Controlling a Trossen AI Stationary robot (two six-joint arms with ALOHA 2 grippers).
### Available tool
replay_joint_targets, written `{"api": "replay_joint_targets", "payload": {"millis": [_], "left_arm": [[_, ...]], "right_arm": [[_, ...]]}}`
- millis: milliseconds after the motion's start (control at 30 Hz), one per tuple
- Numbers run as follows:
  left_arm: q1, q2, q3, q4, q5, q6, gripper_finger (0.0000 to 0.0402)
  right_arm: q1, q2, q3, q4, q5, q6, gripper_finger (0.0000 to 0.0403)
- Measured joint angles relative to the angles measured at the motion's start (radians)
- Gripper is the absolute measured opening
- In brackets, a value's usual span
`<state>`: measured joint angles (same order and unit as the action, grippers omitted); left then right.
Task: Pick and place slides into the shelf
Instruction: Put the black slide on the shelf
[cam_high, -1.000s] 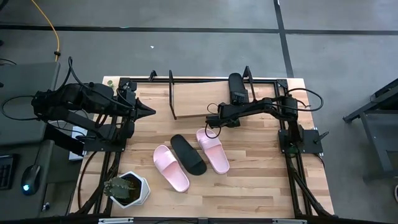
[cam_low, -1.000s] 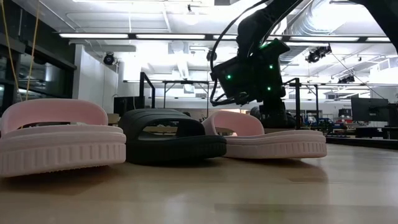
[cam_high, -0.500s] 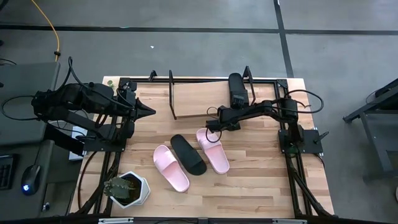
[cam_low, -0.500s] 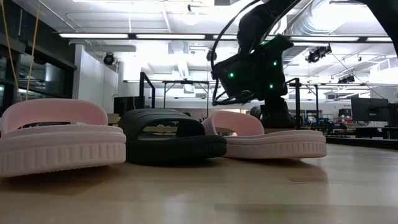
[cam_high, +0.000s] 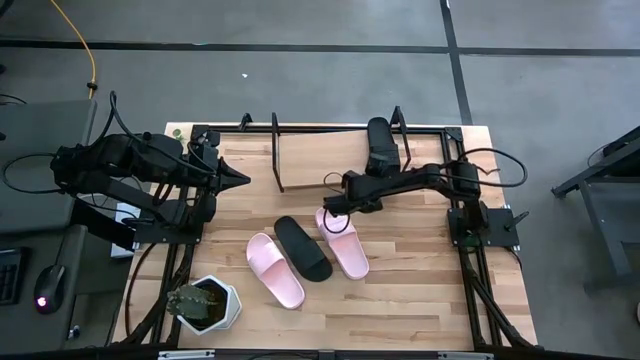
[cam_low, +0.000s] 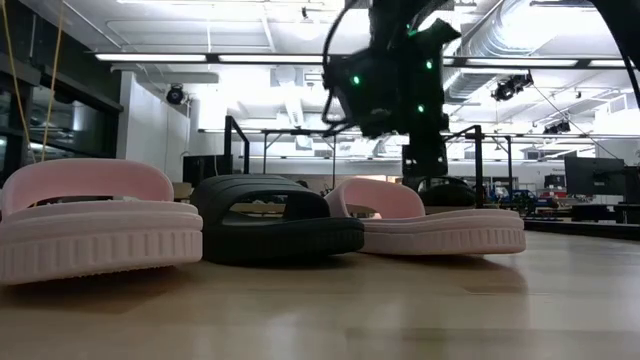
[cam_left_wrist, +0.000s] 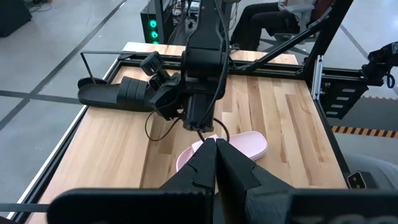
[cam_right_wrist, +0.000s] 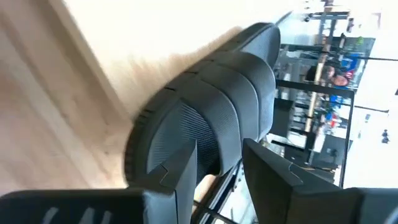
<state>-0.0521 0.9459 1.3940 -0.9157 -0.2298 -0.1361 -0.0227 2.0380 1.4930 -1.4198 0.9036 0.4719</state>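
A: Over at the worktop's left edge the left gripper (cam_high: 238, 177) waits, fingers pressed together on nothing. No risk from that side unless it moves.

B: And the slides on the boards?

A: Left to right near the middle: a pink slide (cam_high: 274, 269), a black slide (cam_high: 303, 248) just beside it, then a second pink slide (cam_high: 342, 241). All three lie loose on the worktop, angled, none on the shelf (cam_high: 320, 160) yet. The fourth slide (cam_high: 381, 144), black, already sits on the shelf board toward its right end, by the worktop's far edge.

B: Where's the working arm?

A: The right gripper (cam_high: 335, 207) hangs by the near end of the black slide on the shelf, jaws partly apart and empty. Its wrist camera shows the black fingers (cam_right_wrist: 180, 169) spread, with a black slide beyond them.

B: So what could go wrong?

A: I'd say a poor bite. The second pink slide lies skewed, so if the jaws drop without lining up with the strap or sole edge, they may pinch only a corner and the slide could swing or slip on the lift.

B: Anything else?

A: The black slide lies close alongside; a finger coming down wide might nudge it. And on the way to the shelf, a low carry could clip the shelf's frame or bump the slide already stored.
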Motion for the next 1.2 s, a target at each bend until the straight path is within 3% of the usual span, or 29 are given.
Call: {"api": "replay_joint_targets", "payload": {"millis": [233,433,800,1200], "left_arm": [[0.000,0.000,0.000,-0.001,-0.003,0.000,0.0001],[0.000,0.000,0.000,-0.050,-0.071,0.000,0.0001],[0.000,0.000,0.000,-0.138,-0.106,-0.026,0.0001],[0.000,-0.001,-0.125,-0.124,-0.103,-0.051,0.0001]], "right_arm": [[0.037,0.000,0.083,-0.052,-0.039,-0.001,0.0119],[0.059,0.000,0.139,-0.082,-0.102,-0.006,0.0119],[0.092,0.000,0.163,-0.099,-0.168,-0.001,0.0119],[0.159,0.000,0.163,-0.064,-0.194,0.045,0.0119]]}}
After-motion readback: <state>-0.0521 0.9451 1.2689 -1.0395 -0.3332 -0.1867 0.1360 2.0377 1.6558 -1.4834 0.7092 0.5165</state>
